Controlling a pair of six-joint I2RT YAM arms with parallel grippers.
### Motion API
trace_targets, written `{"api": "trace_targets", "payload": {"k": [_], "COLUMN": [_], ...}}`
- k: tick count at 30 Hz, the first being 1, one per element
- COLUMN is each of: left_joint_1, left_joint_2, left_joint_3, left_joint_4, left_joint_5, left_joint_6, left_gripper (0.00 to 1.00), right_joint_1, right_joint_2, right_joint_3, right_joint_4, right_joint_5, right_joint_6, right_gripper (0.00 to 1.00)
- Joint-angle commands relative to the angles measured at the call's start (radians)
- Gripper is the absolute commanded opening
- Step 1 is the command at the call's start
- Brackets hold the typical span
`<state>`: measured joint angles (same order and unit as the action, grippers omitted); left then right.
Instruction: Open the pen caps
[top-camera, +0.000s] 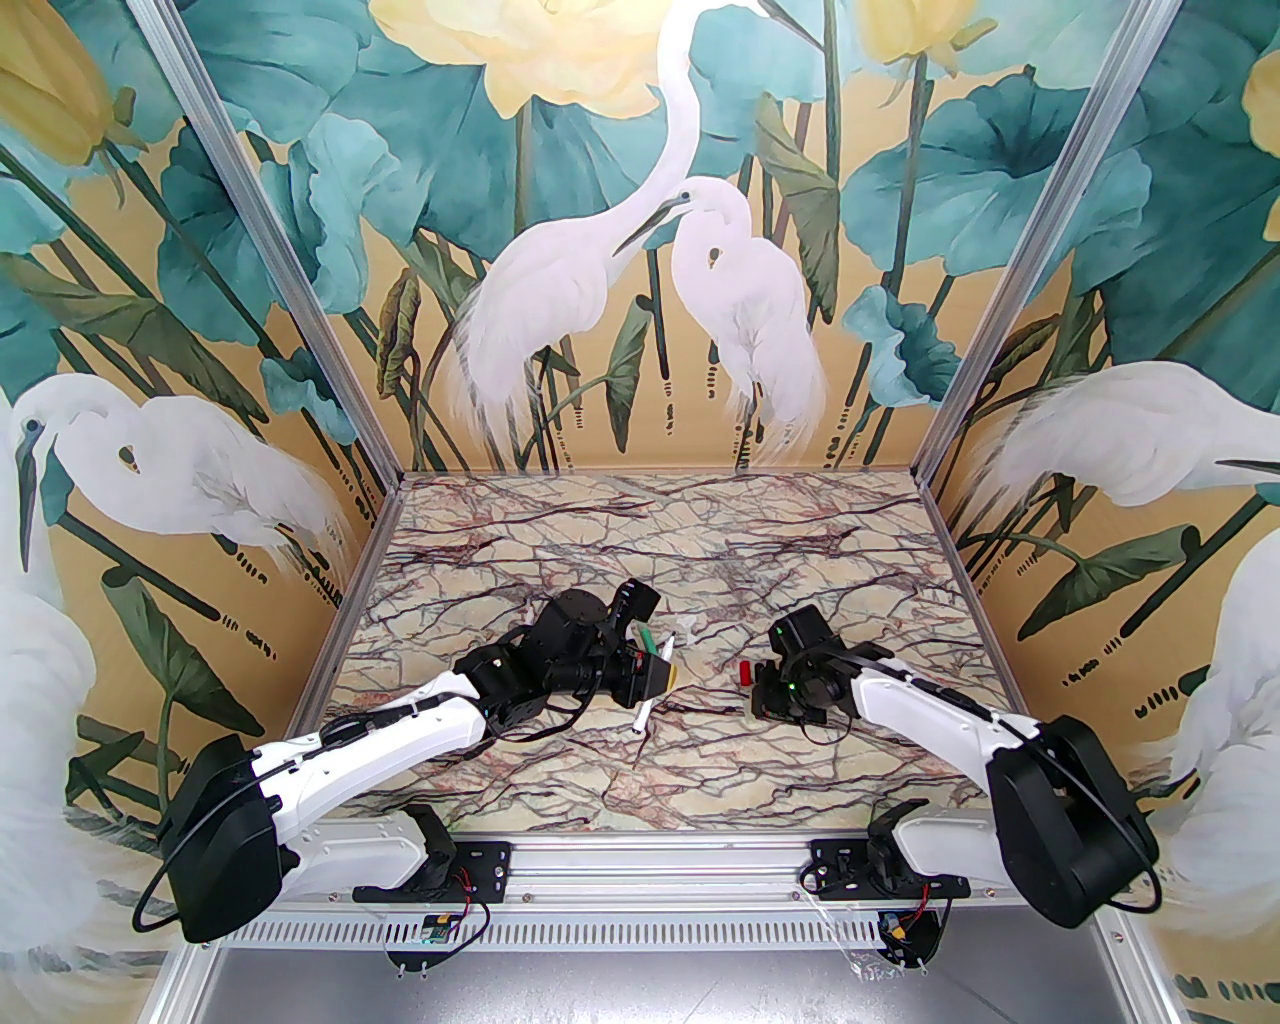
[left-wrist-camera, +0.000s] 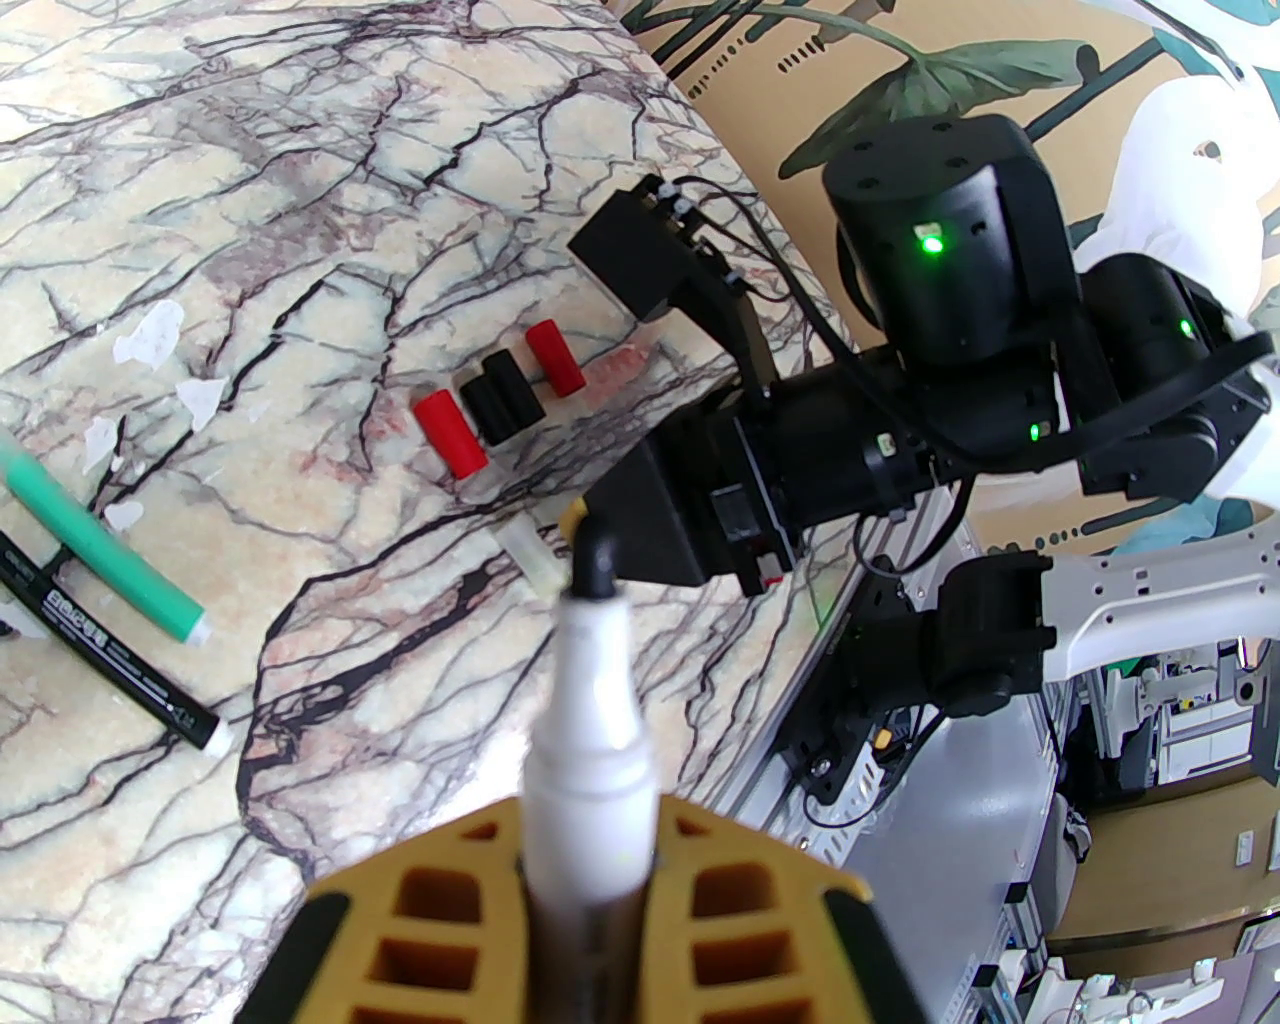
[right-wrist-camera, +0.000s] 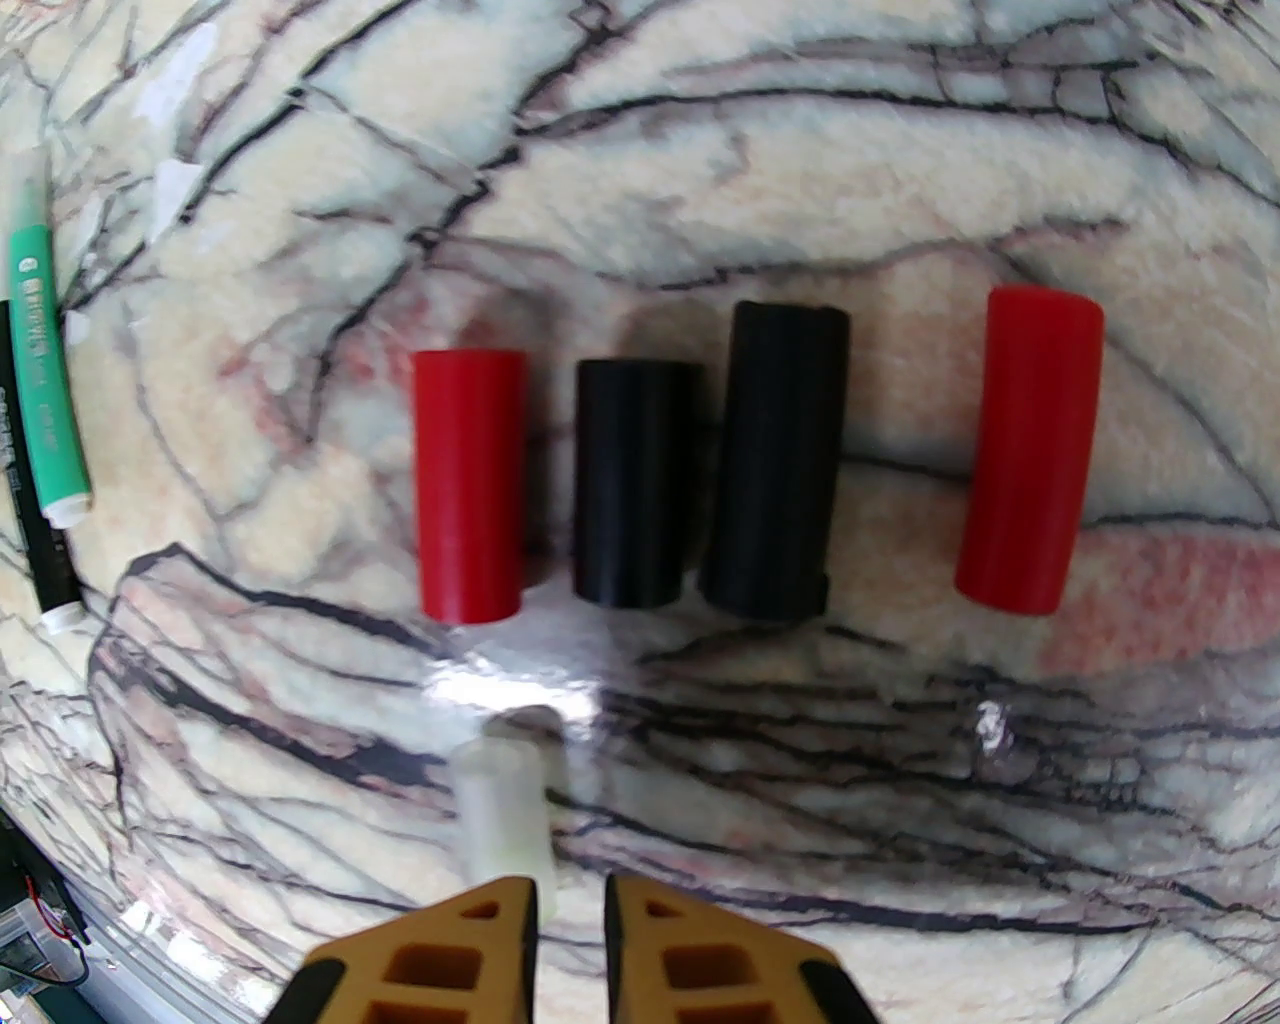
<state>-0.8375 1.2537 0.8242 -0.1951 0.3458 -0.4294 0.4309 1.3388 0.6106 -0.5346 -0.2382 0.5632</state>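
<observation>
The left gripper (left-wrist-camera: 590, 860) is clamped on a white pen (left-wrist-camera: 590, 680), which runs forward out of the yellow fingers. Its bare black tip points right, toward the other arm. The right gripper (right-wrist-camera: 572, 930) hangs tips-down over the marble table (top-camera: 650, 530), its fingers drawn almost together with nothing between them. A white cap (right-wrist-camera: 500, 810) lies on its side just beside one fingertip; whether they touch I cannot tell. Past it, four more caps lie side by side in a row between the two grippers: a red cap (right-wrist-camera: 470, 485), two black caps (right-wrist-camera: 700, 470) pressed against each other, and a second red cap (right-wrist-camera: 1030, 450) set a little apart. Further left, near the left gripper, a green pen (left-wrist-camera: 105, 550) and a black pen (left-wrist-camera: 110, 655) lie flat close together.
</observation>
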Motion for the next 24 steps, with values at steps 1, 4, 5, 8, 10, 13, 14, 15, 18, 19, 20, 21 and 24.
{"api": "trace_targets", "payload": {"k": [1, 4, 5, 8, 10, 13, 14, 15, 18, 19, 20, 21, 24], "left_joint_1": [0.003, 0.002, 0.003, 0.002, 0.002, 0.003, 0.002, 0.003, 0.003, 0.003, 0.002, 0.003, 0.003], "left_joint_2": [0.02, 0.024, 0.027, 0.032, 0.035, 0.036, 0.038, 0.039, 0.045, 0.047, 0.048, 0.048, 0.05], "left_joint_3": [0.02, 0.021, 0.021, 0.023, 0.024, 0.026, 0.026, 0.028, 0.03, 0.03, 0.029, 0.028, 0.026], "left_joint_4": [-0.021, -0.023, -0.022, -0.022, -0.021, -0.019, -0.02, -0.018, -0.016, -0.016, -0.014, -0.013, -0.012], "left_joint_5": [0.011, 0.013, 0.015, 0.017, 0.018, 0.019, 0.019, 0.023, 0.031, 0.033, 0.033, 0.035, 0.033], "left_joint_6": [0.019, 0.02, 0.02, 0.017, 0.018, 0.018, 0.018, 0.017, 0.015, 0.014, 0.013, 0.011, 0.004], "left_gripper": [0.04, 0.04, 0.04, 0.04, 0.04, 0.04, 0.04, 0.04, 0.04, 0.04, 0.03, 0.03, 0.04], "right_joint_1": [0.002, 0.003, 0.003, 0.003, 0.003, 0.001, 0.001, 0.002, 0.002, 0.002, 0.001, 0.001, 0.002], "right_joint_2": [0.024, 0.038, 0.041, 0.053, 0.063, 0.069, 0.069, 0.07, 0.068, 0.068, 0.066, 0.063, 0.051], "right_joint_3": [0.03, 0.037, 0.037, 0.041, 0.044, 0.042, 0.042, 0.041, 0.042, 0.042, 0.043, 0.046, 0.055], "right_joint_4": [-0.002, -0.003, -0.001, 0.005, 0.008, 0.013, 0.015, 0.015, 0.014, 0.012, 0.01, 0.007, -0.004], "right_joint_5": [0.025, 0.028, 0.027, 0.024, 0.023, 0.025, 0.024, 0.026, 0.03, 0.031, 0.033, 0.034, 0.036], "right_joint_6": [-0.028, -0.033, -0.034, -0.035, -0.035, -0.033, -0.033, -0.033, -0.032, -0.032, -0.032, -0.032, -0.034], "right_gripper": [0.18, 0.19, 0.19, 0.2, 0.21, 0.24, 0.25, 0.25, 0.26, 0.26, 0.27, 0.27, 0.28]}}
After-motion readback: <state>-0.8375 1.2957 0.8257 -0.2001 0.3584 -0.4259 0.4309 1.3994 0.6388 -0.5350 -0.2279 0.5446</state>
